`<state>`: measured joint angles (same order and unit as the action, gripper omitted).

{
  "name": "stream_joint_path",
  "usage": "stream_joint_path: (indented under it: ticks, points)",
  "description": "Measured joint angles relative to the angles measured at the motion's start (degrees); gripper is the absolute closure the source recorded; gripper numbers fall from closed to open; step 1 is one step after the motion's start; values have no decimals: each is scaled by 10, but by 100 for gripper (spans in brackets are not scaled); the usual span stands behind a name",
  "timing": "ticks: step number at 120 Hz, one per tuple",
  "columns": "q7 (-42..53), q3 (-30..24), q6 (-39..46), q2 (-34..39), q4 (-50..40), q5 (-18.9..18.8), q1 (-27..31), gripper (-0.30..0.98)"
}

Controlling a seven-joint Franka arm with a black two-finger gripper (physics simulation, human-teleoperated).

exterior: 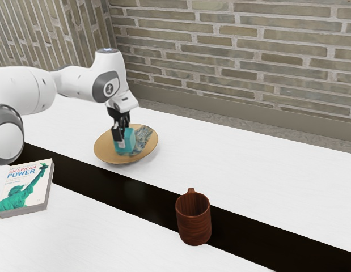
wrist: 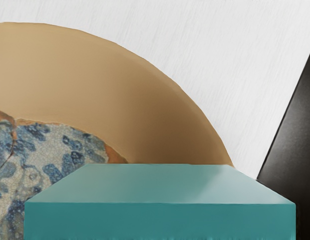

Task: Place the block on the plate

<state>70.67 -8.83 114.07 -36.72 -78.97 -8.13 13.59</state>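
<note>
In the exterior view my gripper (exterior: 122, 131) points down over the tan plate (exterior: 103, 148), shut on the teal block (exterior: 129, 140). One dark finger lies along the block's near side, while the far finger is mostly hidden. The block is inside the plate's outline, beside the blue-and-white patterned centre; whether it touches the plate I cannot tell. From the wrist view, the block (wrist: 160, 185) looms large at the lower edge, in front of the curved plate (wrist: 94, 75) and its patterned middle.
A white book (exterior: 25, 188) with a green statue on its cover lies near the arm's base. A dark wooden mug (exterior: 194, 221) stands at the black strip (exterior: 130, 192) crossing the white table (exterior: 249, 164). A brick wall (exterior: 237, 56) rises behind the table.
</note>
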Motion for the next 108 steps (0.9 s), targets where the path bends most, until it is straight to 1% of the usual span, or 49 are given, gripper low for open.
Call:
stream_joint_path:
  ticks: [33, 59, 76, 87, 108]
  points:
    - [22, 0, -11, -59, 93, -1, 4, 29]
    - [39, 2, -13, -101, 139, -3, 15, 29]
    - [48, 1, -14, -115, 146, -4, 23, 29]
    - [54, 1, -14, -116, 146, -4, 24, 27]
    - [62, 1, -15, -114, 146, -3, 24, 12]
